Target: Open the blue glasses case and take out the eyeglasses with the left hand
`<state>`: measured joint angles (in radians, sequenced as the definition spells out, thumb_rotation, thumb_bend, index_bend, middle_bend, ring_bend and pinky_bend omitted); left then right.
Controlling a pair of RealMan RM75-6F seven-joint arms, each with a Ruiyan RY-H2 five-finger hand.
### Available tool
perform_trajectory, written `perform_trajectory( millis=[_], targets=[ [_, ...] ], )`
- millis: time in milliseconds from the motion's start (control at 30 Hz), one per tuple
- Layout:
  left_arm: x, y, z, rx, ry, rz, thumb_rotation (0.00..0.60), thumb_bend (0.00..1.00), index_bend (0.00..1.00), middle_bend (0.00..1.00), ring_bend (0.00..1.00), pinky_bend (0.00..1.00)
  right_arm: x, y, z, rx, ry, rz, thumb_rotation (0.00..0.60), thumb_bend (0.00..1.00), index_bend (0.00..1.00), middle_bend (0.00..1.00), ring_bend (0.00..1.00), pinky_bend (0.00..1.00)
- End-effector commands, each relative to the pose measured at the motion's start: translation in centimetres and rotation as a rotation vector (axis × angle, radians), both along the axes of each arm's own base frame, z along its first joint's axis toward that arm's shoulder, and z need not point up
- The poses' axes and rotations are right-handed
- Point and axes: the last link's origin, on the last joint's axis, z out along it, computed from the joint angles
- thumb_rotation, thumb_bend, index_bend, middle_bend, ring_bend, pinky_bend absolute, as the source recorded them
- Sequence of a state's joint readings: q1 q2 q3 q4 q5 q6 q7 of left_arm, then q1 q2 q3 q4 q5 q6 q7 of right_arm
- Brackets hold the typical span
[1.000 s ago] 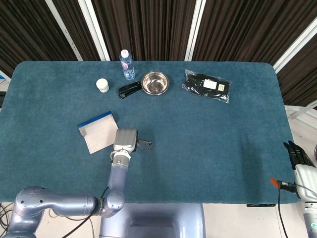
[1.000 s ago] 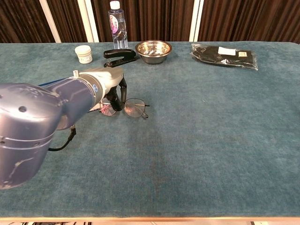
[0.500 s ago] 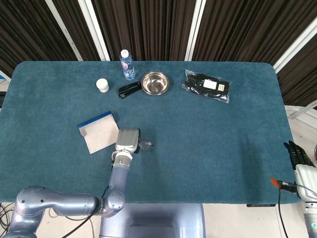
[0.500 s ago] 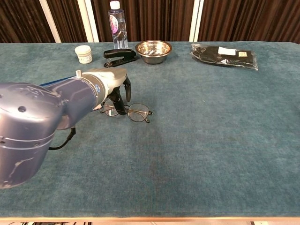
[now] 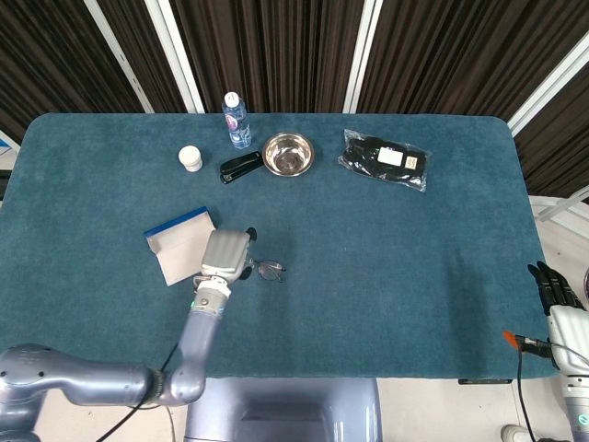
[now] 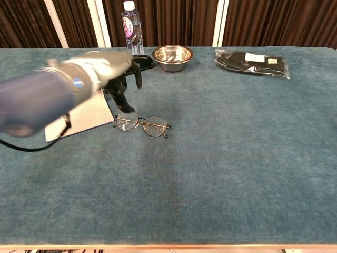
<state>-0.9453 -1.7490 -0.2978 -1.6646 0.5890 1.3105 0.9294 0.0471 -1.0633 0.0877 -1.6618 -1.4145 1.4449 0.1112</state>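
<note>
The blue glasses case (image 5: 181,244) lies open on the teal table, its pale lining up; the chest view shows the case (image 6: 79,117) at the left. The thin-rimmed eyeglasses (image 5: 268,270) lie flat on the cloth just right of the case, with nothing touching the eyeglasses (image 6: 142,125) in the chest view. My left hand (image 5: 225,255) hovers above and slightly left of them, holding nothing. In the chest view the left hand (image 6: 120,74) has its dark fingers (image 6: 124,97) hanging apart. My right hand (image 5: 554,284) stays off the table's right edge, fingers extended.
Along the far side stand a water bottle (image 5: 236,120), a white jar (image 5: 190,158), a black stapler (image 5: 240,168), a steel bowl (image 5: 288,154) and a black packet (image 5: 385,158). The table's right edge (image 5: 526,198) is near my right hand.
My left hand has let go of the eyeglasses and risen up and back to the left. The eyeglasses now lie alone on the cloth, slightly further right.
</note>
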Motion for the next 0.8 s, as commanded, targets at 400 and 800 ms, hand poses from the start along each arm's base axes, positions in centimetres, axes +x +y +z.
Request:
perform_trajectory(
  millis=[400,800],
  targets=[
    [-13.0,-9.2,10.8,0.117,0.081,-0.181,0.6,0.13,0.0,0.0,0.0,0.04,0.3,0.1,0.0,-0.006,0.049,0.037,0.6,0.12,0.0,0.0,0.0,0.24],
    [-21.1,-15.2,16.1,0.258,0.035,-0.073,0.6,0.1,0.0,0.0,0.0,0.01,0.4,0.3,-0.1,-0.036,0.091,0.085,0.6,0.09,0.0,0.0,0.0,0.24]
  ],
)
